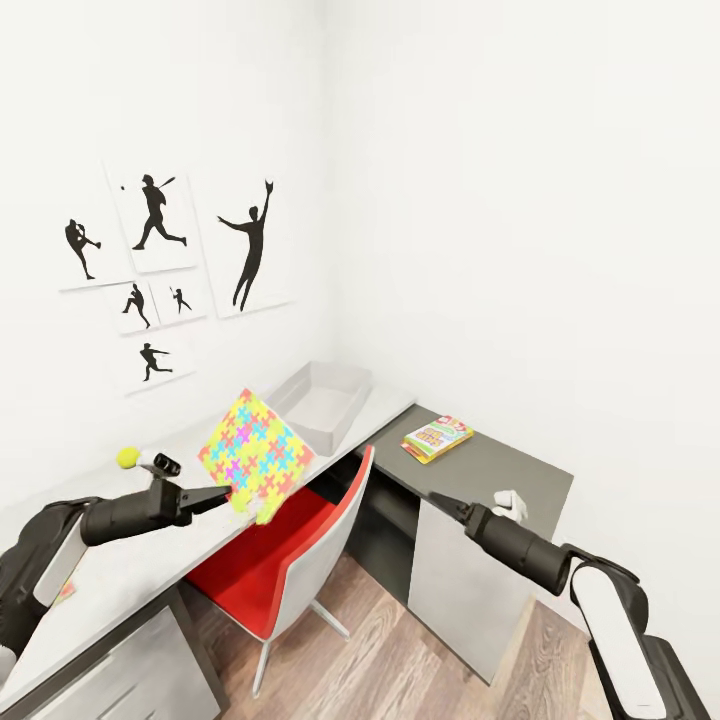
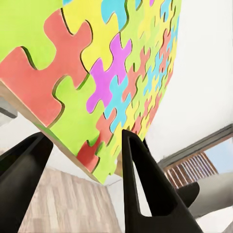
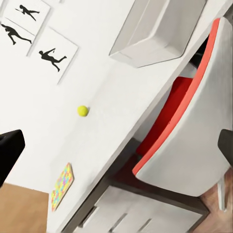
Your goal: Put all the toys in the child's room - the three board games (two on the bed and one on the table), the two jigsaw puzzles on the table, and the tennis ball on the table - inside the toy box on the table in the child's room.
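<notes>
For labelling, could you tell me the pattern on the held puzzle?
Interlocking multicoloured pieces on the jigsaw puzzle; clearest in the left wrist view.

Your lifted jigsaw puzzle (image 1: 254,447) is a flat board made of bright interlocking pieces, tilted up on one corner just beside the toy box (image 1: 322,402). The toy box is a pale grey open tray, lying flat. You have a yellow-green tennis ball (image 1: 127,458) well apart from the toy box, toward the wall. A board game (image 1: 437,438) lies flat on the toy box's other side. A second jigsaw puzzle (image 3: 62,185) lies flat, farthest from it.
</notes>
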### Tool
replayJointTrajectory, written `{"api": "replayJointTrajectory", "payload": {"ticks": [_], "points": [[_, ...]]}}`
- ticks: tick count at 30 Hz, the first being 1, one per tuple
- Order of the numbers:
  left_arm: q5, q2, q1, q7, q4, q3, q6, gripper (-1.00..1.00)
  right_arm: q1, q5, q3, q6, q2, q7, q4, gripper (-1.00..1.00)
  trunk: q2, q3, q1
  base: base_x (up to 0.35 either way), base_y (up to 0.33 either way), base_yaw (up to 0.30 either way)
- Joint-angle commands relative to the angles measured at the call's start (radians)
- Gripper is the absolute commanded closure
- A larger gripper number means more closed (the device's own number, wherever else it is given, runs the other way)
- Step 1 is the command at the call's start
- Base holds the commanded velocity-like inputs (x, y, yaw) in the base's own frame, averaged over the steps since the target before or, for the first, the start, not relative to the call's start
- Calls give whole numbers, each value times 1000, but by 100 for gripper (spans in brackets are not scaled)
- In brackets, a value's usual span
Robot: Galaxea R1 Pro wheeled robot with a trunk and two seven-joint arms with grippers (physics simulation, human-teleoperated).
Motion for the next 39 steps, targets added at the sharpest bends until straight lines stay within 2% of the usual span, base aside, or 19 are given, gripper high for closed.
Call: {"api": "replayJointTrajectory", "payload": {"ticks": [1, 6, 9, 11, 12, 14, 16, 19, 21, 25, 31, 34, 36, 39], "points": [[-2, 0, -26, -2, -12, 0, 11, 100, -1, 6, -4, 5, -8, 8, 0, -100, -2, -3, 1, 0, 0, 0], [-4, -11, -74, 15, -29, 0, 11, 100, 2, 4, -13, 6, -33, 9, -1, -100, -2, -3, 1, 0, 0, 0], [-17, -15, -103, 104, -27, 0, 11, 100, 2, 4, -14, 7, -37, 9, -1, -100, -2, -3, 1, 0, 0, 0], [-27, -49, -163, 238, -7, -3, 11, 100, 2, 4, -13, 7, -37, 9, -1, -100, -2, -3, 1, 0, 0, 0], [-28, -63, -176, 269, 7, -6, 11, 100, 2, 4, -13, 7, -37, 9, -1, -100, -2, -3, 1, 0, 0, 0], [-31, -121, -235, 394, 106, -20, 11, 100, 2, 4, -12, 7, -37, 9, -1, -100, -2, -3, 1, 0, 0, 0], [-32, -167, -320, 509, 250, -27, 11, 100, 1, 4, -11, 7, -37, 9, -1, -100, -2, -3, 1, 0, 0, 0], [-30, -205, -453, 656, 456, -29, 11, 100, 3, 4, -11, 6, -37, 12, -1, -100, -2, -3, 1, 0, 0, 0], [-26, -218, -508, 713, 526, -28, 10, 100, 6, 4, -13, 3, -37, 15, -1, -100, -2, -3, 1, 0, 0, 0], [-26, -234, -543, 752, 568, -23, 8, 100, 8, 4, -14, 3, -37, 17, -1, -100, -2, -3, 1, 0, 0, 0], [-26, -236, -548, 758, 577, -22, 7, 100, 9, -1, -14, 7, -38, 20, -1, -100, -2, -3, 1, 23, 0, 0], [-26, -236, -548, 758, 578, -20, 6, 100, 10, -4, -14, 11, -38, 49, -1, -100, -2, -3, 1, 169, 0, 0], [-26, -236, -548, 759, 578, -19, 5, 100, 11, -6, -14, 13, -41, 116, -1, -100, -2, -3, 1, 87, 0, 0], [-26, -237, -548, 759, 578, -19, 3, 100, 11, -6, -18, 14, -56, 273, -2, -100, -2, -3, 1, 30, 0, 0]]}}
